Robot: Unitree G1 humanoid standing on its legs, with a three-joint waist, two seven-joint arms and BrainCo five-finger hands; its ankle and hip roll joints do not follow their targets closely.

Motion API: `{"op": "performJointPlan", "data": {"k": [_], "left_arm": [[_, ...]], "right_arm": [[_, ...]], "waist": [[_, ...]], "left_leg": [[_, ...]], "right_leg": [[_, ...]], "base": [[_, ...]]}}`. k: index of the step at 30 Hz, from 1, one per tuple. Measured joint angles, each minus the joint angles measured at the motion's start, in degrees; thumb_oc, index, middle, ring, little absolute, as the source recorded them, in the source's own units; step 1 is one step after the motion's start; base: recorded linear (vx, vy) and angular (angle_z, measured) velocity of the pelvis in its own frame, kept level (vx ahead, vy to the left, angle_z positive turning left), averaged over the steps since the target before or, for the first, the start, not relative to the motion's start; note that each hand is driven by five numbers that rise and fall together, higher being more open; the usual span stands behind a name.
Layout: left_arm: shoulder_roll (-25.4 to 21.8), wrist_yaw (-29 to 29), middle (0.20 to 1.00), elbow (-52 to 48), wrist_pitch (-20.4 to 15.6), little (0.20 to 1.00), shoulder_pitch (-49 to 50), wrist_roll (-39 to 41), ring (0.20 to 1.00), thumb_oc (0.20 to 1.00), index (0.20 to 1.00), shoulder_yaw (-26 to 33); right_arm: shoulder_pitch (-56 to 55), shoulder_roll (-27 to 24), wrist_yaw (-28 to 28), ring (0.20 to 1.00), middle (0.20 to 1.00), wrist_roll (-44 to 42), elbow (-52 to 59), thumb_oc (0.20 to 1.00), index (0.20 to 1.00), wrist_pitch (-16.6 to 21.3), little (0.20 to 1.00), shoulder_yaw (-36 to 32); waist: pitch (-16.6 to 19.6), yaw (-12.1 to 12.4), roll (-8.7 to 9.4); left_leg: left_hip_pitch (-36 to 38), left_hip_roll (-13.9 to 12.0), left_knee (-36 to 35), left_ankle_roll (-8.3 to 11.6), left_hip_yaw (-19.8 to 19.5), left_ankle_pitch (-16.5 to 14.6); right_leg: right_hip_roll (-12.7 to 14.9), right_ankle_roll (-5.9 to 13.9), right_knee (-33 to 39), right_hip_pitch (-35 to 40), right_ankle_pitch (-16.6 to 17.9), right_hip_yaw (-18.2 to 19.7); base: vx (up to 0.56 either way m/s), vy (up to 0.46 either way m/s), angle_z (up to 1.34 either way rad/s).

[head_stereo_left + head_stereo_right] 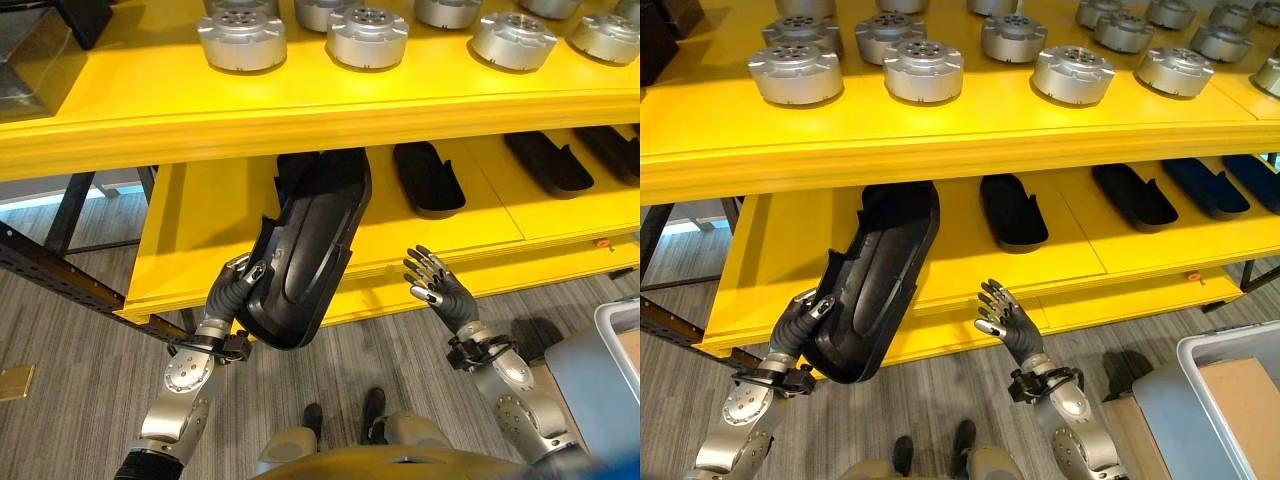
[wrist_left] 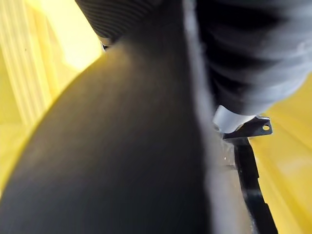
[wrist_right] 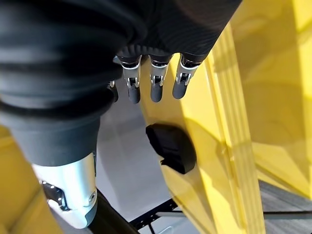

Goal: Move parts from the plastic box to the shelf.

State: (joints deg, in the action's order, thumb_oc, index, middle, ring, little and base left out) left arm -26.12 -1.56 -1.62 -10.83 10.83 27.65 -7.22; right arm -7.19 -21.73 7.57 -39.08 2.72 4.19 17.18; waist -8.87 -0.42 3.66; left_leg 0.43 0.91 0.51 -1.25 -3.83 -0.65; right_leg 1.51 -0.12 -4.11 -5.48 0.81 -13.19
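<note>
On the left, my left hand has its fingers curled round the near edge of a long black tray-shaped part, pinching it at one end only. The part stands tilted, its far end reaching in over the lower yellow shelf, under the lip of the upper shelf. I judge that lip the first hazard: if I lift while pushing in, the top of the part could knock it and twist in my grip. Held by one end, such a long piece could also swing or slip out. Further in, other black parts already lie on the lower shelf; sliding too far right could bump the nearest. Above, round metal discs sit in rows. My right hand hovers empty, fingers spread, near the shelf front. The grey plastic box is at far right.
</note>
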Motion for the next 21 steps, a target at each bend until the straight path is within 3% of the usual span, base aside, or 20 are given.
{"op": "performJointPlan", "data": {"k": [4,6,7,8,9,10,11,13,15,17,18,20,21], "left_arm": [[1.5,0.8,0.2,-0.3,0.5,0.2,0.1,0.4,0.2,0.2,0.2,0.0],[1.9,1.2,0.2,-0.2,0.5,0.2,0.1,0.5,0.2,0.2,0.2,0.0],[2.5,1.2,0.2,-0.2,0.6,0.2,0.1,0.5,0.2,0.2,0.2,0.0],[3.0,1.2,0.2,-0.2,0.6,0.2,-0.2,0.6,0.2,0.2,0.2,-0.1],[3.0,1.2,0.2,-0.2,0.6,0.2,-0.2,0.7,0.2,0.2,0.2,0.0],[2.7,1.2,0.2,-0.1,0.6,0.2,-0.3,1.1,0.2,0.2,0.2,0.4],[2.6,1.2,0.2,-0.2,0.5,0.2,0.1,1.1,0.2,0.2,0.2,1.0],[2.7,1.0,0.2,-0.1,0.6,0.2,0.1,1.2,0.2,0.2,0.2,1.4],[2.9,0.2,0.2,0.2,0.6,0.2,-1.5,1.1,0.2,0.2,0.2,1.3],[3.8,-1.0,0.2,1.3,0.8,0.2,-4.1,1.2,0.2,0.2,0.2,0.6],[4.0,-1.2,0.2,1.3,0.8,0.2,-4.3,1.2,0.2,0.2,0.2,0.3],[5.2,-1.1,0.2,1.1,0.7,0.2,-4.0,1.2,0.2,0.2,0.2,0.0],[5.1,-1.2,0.2,1.0,0.6,0.2,-4.2,1.2,0.2,0.2,0.2,0.0]], "right_arm": [[0.5,-0.8,0.1,1.0,1.0,0.0,0.0,1.0,1.0,-0.1,1.0,0.0],[0.6,-1.8,0.1,1.0,1.0,0.0,-0.1,1.0,1.0,-0.1,1.0,-0.1],[0.6,-2.2,0.1,1.0,1.0,0.0,-0.1,1.0,1.0,-0.1,1.0,-0.3],[0.7,-2.8,0.1,1.0,1.0,0.0,-0.3,1.0,1.0,-0.1,1.0,-0.4],[0.8,-3.1,0.0,1.0,1.0,0.0,-0.4,1.0,1.0,-0.1,1.0,-0.4],[0.9,-2.9,-0.1,1.0,1.0,-0.1,-0.4,1.0,1.0,-0.2,1.0,-0.3],[0.7,-2.6,-0.1,1.0,1.0,-0.1,-0.2,1.0,1.0,-0.2,1.0,-0.3],[0.6,-2.6,-0.3,1.0,1.0,-0.1,0.0,1.0,1.0,-0.2,1.0,-0.4],[1.5,-1.5,-1.6,1.0,1.0,-0.4,-1.4,1.0,1.0,-0.2,1.0,-0.4],[3.0,-1.7,-2.8,1.0,1.0,-0.8,-2.1,1.0,1.0,-0.2,1.0,-0.9],[3.1,-2.0,-3.0,1.0,1.0,-0.8,-1.8,1.0,1.0,-0.1,1.0,-0.9],[3.0,-3.8,-3.2,1.0,1.0,-1.1,-1.4,1.0,1.0,0.1,1.0,-1.1],[3.0,-3.5,-3.2,1.0,1.0,-1.2,-1.9,1.0,1.0,0.3,1.0,-1.2]], "waist": [[0.0,0.0,0.01],[-0.2,0.1,0.18],[-0.3,0.4,0.42],[-1.2,0.8,0.17],[-1.9,1.3,-0.01],[-2.6,1.3,1.09],[-2.5,1.4,1.66],[-2.6,1.0,2.1],[-2.8,0.4,1.92],[-3.3,-1.1,-0.05],[-3.1,-1.7,-0.8],[-1.0,-1.9,-4.95],[-0.1,-1.5,-6.35]], "left_leg": [[1.2,-1.0,0.3,1.33,0.1,-0.6],[-1.1,-0.6,5.0,2.88,0.2,-1.5],[-3.6,0.1,10.6,4.14,0.4,-2.4],[-5.7,0.3,16.4,5.37,0.8,-3.2],[-5.7,-0.2,17.8,5.68,1.1,-3.5],[-7.1,-1.4,20.4,5.19,2.5,-4.4],[-6.9,-3.1,20.5,3.91,4.2,-5.3],[-6.2,-8.9,17.2,4.23,4.6,-5.6],[-5.5,-16.6,9.1,7.84,-1.1,-2.8],[-5.3,-21.7,6.9,8.7,2.7,-1.8],[-4.9,-21.8,5.5,8.72,3.6,-1.4],[-2.6,-21.2,2.0,7.55,3.5,-0.5],[-1.8,-19.9,0.3,9.2,2.3,1.1]], "right_leg": [[-1.6,-0.29,4.0,3.4,0.9,0.0],[-1.3,-0.18,4.1,3.9,0.6,-0.4],[-0.8,-0.38,4.1,4.3,0.4,-1.0],[-0.2,-0.99,3.9,5.2,0.0,-1.9],[0.0,-1.64,3.4,5.7,-0.4,-1.8],[0.9,-4.35,3.7,6.2,-0.5,-1.8],[0.7,-4.47,3.8,5.9,-0.6,-1.9],[0.4,-4.55,3.3,5.8,-0.8,-2.1],[0.1,-3.64,1.6,4.0,-1.2,-1.8],[0.3,-2.67,0.1,3.6,-1.5,-3.4],[0.6,-2.29,-0.5,3.5,-1.7,-3.6],[0.1,-0.2,-1.5,3.1,-2.0,-3.7],[0.7,1.16,-2.6,2.4,-2.4,-3.3]], "base": [[-0.01,-0.111,0.0],[-0.07,-0.037,0.26],[-0.09,-0.021,0.4],[-0.04,0.029,0.33],[0.02,0.096,0.23],[0.05,0.087,0.02],[0.05,0.113,0.0],[0.06,0.212,-0.02],[0.07,0.379,-0.03],[0.08,0.281,0.14],[0.07,0.203,0.29],[0.08,0.26,0.08],[0.12,0.387,0.04]]}}
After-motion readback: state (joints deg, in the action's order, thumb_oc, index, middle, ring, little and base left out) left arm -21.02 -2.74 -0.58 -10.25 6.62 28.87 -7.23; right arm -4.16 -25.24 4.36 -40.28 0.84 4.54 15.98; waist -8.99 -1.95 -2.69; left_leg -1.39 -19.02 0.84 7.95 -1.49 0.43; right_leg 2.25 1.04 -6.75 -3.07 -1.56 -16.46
